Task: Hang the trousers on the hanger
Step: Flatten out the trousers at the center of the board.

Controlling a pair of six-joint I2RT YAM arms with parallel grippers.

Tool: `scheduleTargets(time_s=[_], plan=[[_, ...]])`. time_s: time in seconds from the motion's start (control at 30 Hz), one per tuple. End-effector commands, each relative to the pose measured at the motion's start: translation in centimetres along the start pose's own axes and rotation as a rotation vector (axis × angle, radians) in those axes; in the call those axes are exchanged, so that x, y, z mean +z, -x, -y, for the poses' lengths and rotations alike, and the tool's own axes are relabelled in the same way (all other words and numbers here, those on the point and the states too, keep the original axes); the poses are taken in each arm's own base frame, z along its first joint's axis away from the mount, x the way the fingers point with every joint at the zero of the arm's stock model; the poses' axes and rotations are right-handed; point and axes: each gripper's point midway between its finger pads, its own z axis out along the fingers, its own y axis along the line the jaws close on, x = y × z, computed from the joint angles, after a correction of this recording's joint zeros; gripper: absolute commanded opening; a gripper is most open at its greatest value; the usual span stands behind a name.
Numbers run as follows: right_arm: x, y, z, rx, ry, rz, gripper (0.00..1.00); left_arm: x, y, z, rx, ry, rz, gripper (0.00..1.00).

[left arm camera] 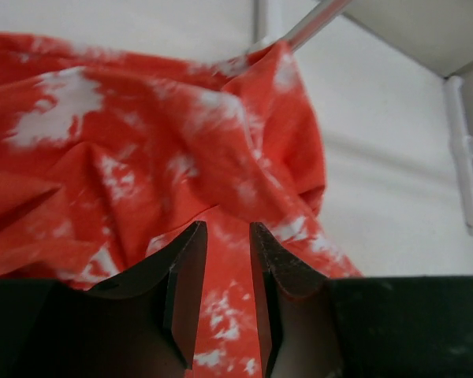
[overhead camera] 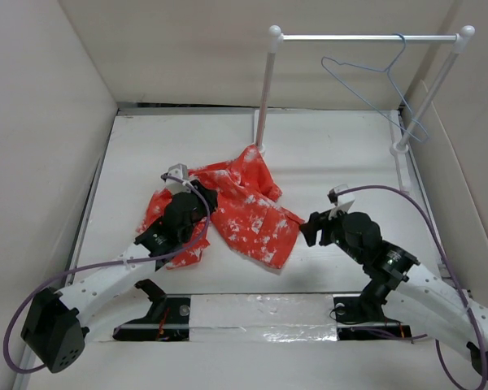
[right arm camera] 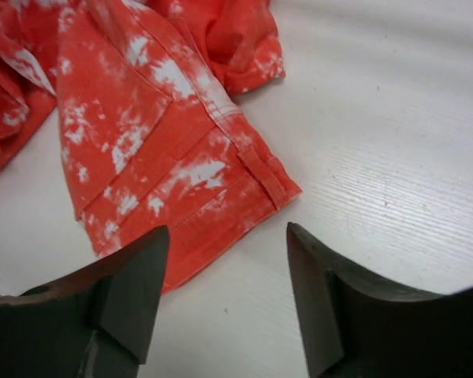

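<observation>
Your left claw [left arm camera: 225, 232] is partly open above the trousers [left arm camera: 142, 157], and holds nothing. Your right claw [right arm camera: 226, 232] stands open and empty, just beside the waistband [right arm camera: 221, 197] corner. The trousers lie crumpled mid-surface [right arm camera: 394, 157], well apart from the hanger [overhead camera: 388, 71], which hangs on the rail [overhead camera: 350, 37] at far right. Expect light, limp cloth that sags and slides; the stitched waistband looks the firmest hold. No label or writing is readable.

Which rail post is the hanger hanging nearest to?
The right post: the hanger hooks over the crossbar close to it, whereas the left post stands further off, beside the trousers.
</observation>
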Motion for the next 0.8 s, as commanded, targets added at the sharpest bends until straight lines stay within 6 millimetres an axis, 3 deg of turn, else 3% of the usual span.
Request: scheduleTargets(time_s=[0.0, 0.07, 0.13, 0.17, 0.2, 0.27, 0.33, 0.4, 0.43, 0.5, 0.53, 0.57, 0.67, 0.77], plan=[[1.0, 0.0, -0.5, 0.024, 0.015, 0.031, 0.77, -0.5, -0.5, -3.5, -0.07, 0.137, 0.014, 0.25], [1.6, -0.5, -1.5, 0.022, 0.067, 0.022, 0.85, -0.8, -1.2, -5.5, -0.073, 0.194, -0.007, 0.25], [2.5, -1.8, -2.0, 0.016, 0.101, -0.019, 0.86, -1.1, -1.9, -6.7, -0.091, 0.225, -0.02, 0.3], [2.9, -1.5, -2.4, 0.015, 0.117, -0.01, 0.86, -1.4, -2.3, -7.8, -0.097, 0.25, -0.03, 0.37], [3.4, -2.5, -2.2, 0.007, 0.106, -0.048, 0.86, -1.5, -2.5, -8.3, -0.104, 0.259, -0.035, 0.52], [4.5, -1.5, -2.1, 0.015, 0.102, -0.007, 0.85, -1.9, -3.1, -9.0, -0.115, 0.271, -0.047, 0.63], [5.8, -2.2, -2.0, -0.001, 0.115, -0.033, 0.84, -2.2, -3.2, -9.9, -0.128, 0.302, -0.041, 0.76], [7.0, -1.4, -1.3, -0.006, 0.107, -0.022, 0.8, -2.2, -3.6, -11.0, -0.135, 0.333, -0.025, 0.88], [7.9, -2.5, -1.1, -0.01, 0.108, -0.069, 0.8, -2.2, -3.7, -11.5, -0.142, 0.346, -0.025, 0.89], [8.9, -2.0, -0.8, -0.016, 0.127, -0.077, 0.76, -1.9, -4.2, -11.8, -0.156, 0.349, -0.05, 0.9], [9.1, -2.4, -1.7, -0.026, 0.177, -0.1, 0.75, -1.7, -4.2, -11.9, -0.157, 0.353, -0.058, 0.9], [9.4, -2.5, -1.8, -0.033, 0.195, -0.115, 0.69, -1.8, -4.7, -12.0, -0.149, 0.36, -0.083, 0.9], [8.0, -2.3, -3.7, -0.072, 0.274, -0.102, 0.63, -2.4, -5.7, -13.0, -0.131, 0.398, -0.121, 0.87], [6.0, -4.1, -4.9, -0.109, 0.275, -0.124, 0.63, -2.9, -6.5, -13.2, -0.132, 0.393, -0.147, 0.83]])
